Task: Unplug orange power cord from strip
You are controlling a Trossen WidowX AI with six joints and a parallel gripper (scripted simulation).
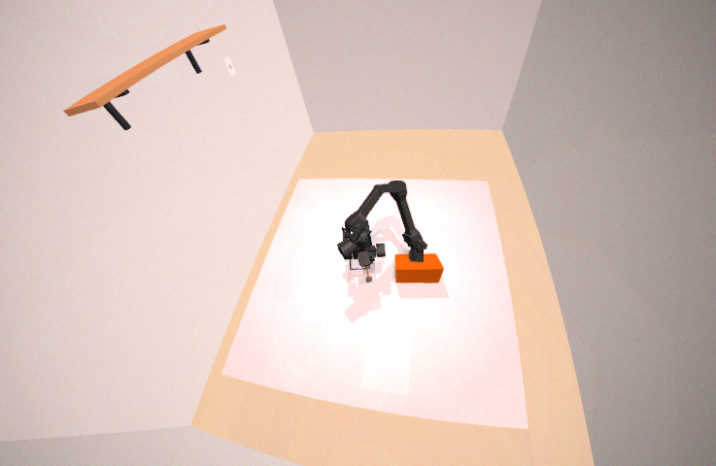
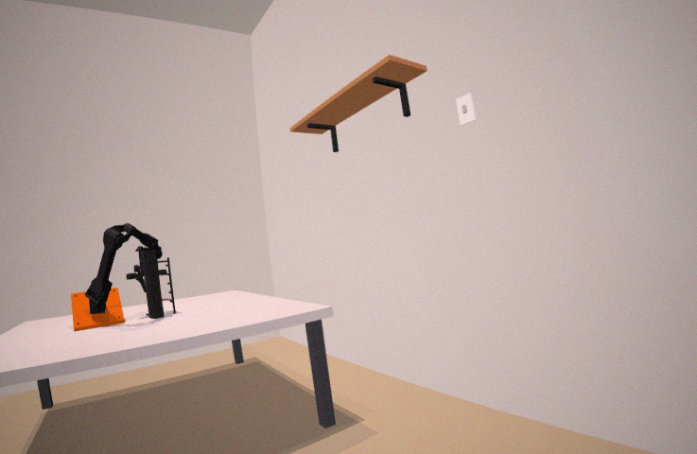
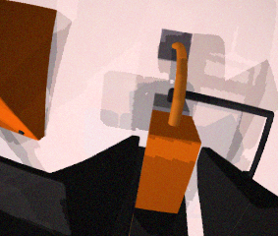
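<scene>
My black two-fingered pincer [image 1: 371,254] [image 2: 150,272] [image 3: 169,149] stands part-open around the blocky orange plug [image 3: 165,172]; I'd centre it, squeeze evenly, then pull straight.

Exterior view: base plate [image 1: 419,275] [image 2: 113,313] [image 3: 18,64] on table [image 1: 452,356] [image 2: 231,315] [image 3: 89,29], left of power strip [image 2: 153,288]. Upright frame [image 2: 171,284] just right of strip. Shelf [image 1: 149,65] [image 2: 354,94] on right wall (well above table), wall switch [image 1: 229,65] [image 2: 465,109] right of it.
</scene>
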